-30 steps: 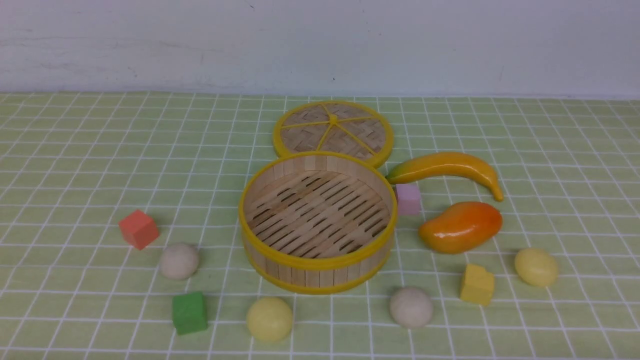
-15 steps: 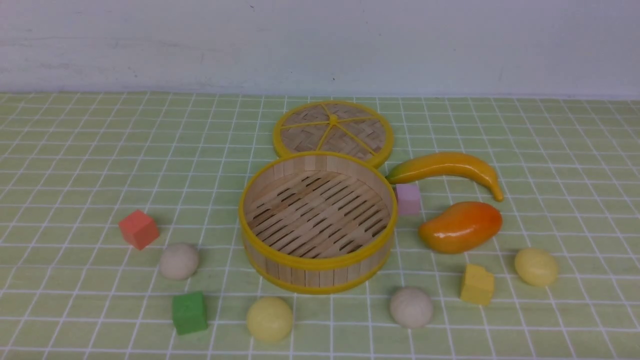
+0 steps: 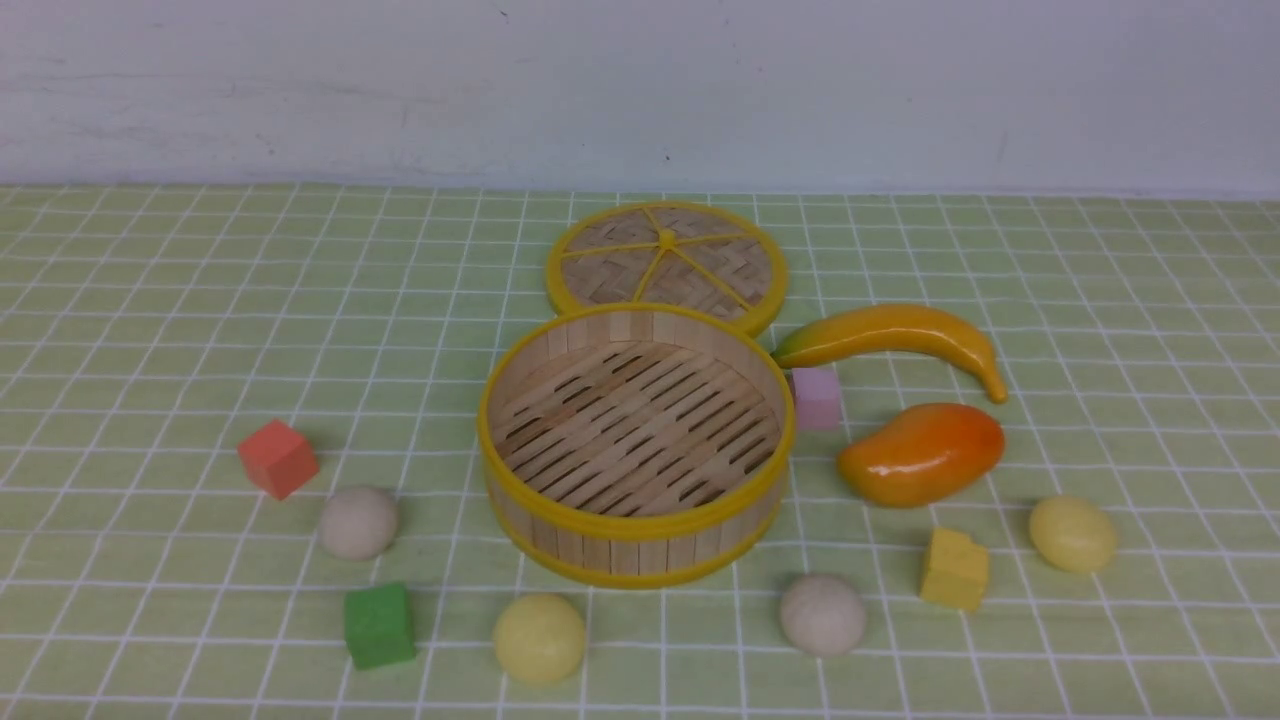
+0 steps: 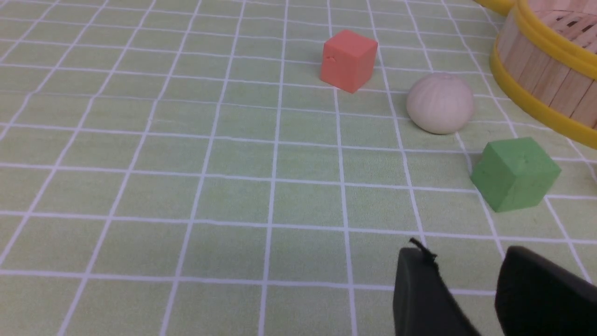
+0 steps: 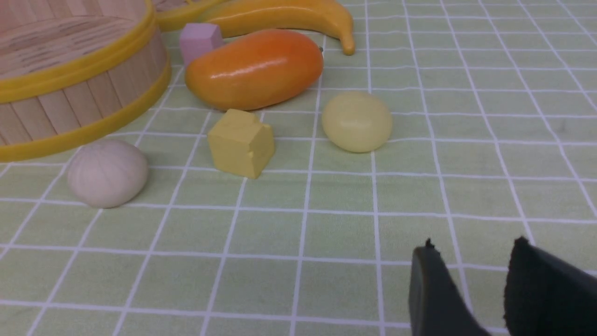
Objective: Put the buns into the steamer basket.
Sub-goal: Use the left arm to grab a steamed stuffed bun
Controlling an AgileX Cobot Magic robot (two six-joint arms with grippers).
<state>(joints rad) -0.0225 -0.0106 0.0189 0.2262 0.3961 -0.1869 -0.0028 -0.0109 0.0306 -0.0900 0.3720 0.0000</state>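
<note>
A pale white wall point(image 3: 640, 90) stands behind a table covered with a green cloth with white checks point(image 3: 200, 300). In the middle sits the round bamboo-slat steamer basket with yellow rims point(image 3: 636, 540), empty, and its flat woven lid point(image 3: 667, 262) lies just behind it, probably so that the top is free for loading. To its right lie a yellow plastic banana point(image 3: 890, 335) and a glossy orange mango point(image 3: 920, 453). All four buns are outside the basket, spread around its near side within reach of both arms: a greyish bun point(image 3: 358, 522) and a pale yellow bun point(image 3: 539, 638) on the left, a second greyish bun point(image 3: 822, 614) and a second yellow bun point(image 3: 1072, 534) on the right. Small red point(image 3: 278, 458), green point(image 3: 379, 625), yellow point(image 3: 954, 569) and pink point(image 3: 817, 397) cubes lie among them. Neither arm shows in the front view. The left gripper point(image 4: 464, 254) hangs low over bare cloth, its dark fingers apart and grasping nothing. The right gripper point(image 5: 473, 247) is posed the same way, released.
</note>
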